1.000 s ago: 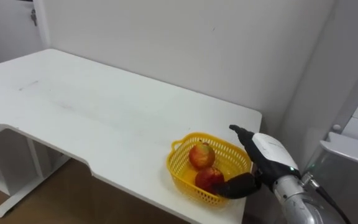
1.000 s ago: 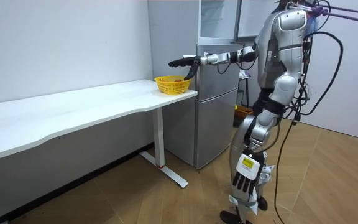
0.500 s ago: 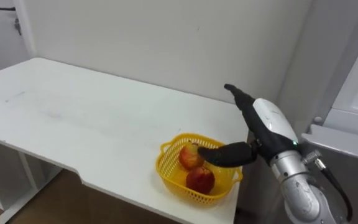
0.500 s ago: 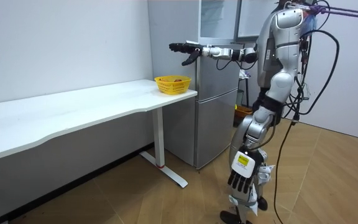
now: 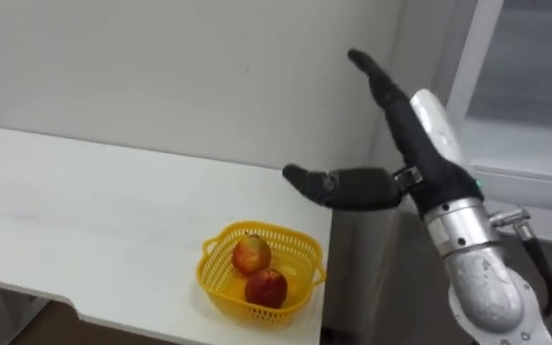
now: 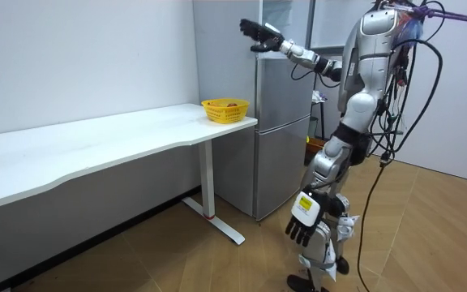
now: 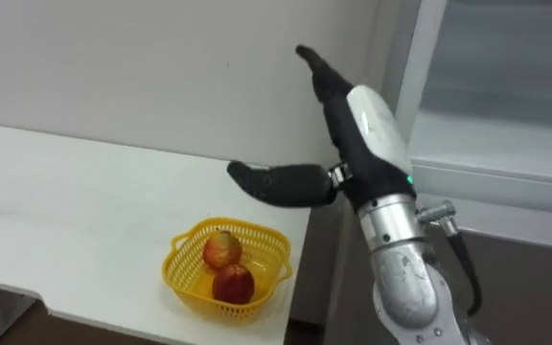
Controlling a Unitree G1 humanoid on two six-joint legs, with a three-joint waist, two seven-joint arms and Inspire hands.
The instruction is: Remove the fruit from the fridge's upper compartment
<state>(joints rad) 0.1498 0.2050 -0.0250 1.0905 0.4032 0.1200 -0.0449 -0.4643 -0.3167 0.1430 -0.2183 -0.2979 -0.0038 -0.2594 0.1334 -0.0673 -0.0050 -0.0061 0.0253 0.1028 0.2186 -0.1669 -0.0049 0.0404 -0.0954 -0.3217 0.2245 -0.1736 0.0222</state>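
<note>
My right hand [image 5: 418, 129] is raised in the air, open, its straight fingers pointing up and its thumb stretched out to the left. It holds nothing. It hovers above and to the right of a yellow basket [image 5: 206, 276], just left of the fridge's upper compartment [image 5: 530, 144]. In the room view this right hand [image 6: 258, 34] is up beside the top of the grey fridge [image 6: 286, 122]. The basket holds two red apples [image 5: 250, 255] and stands at the white table's [image 5: 84, 211] right corner. My left hand [image 6: 302, 229] hangs open by my leg.
A white wall [image 5: 161, 67] runs behind the table. The table's right edge lies close to the fridge's side. I stand on the wooden floor [image 6: 428, 235] in front of the fridge.
My right hand rose from the basket's rim to the height of the upper fridge and swung right. The view shifted right and upward with it. The apples stayed in the basket.
</note>
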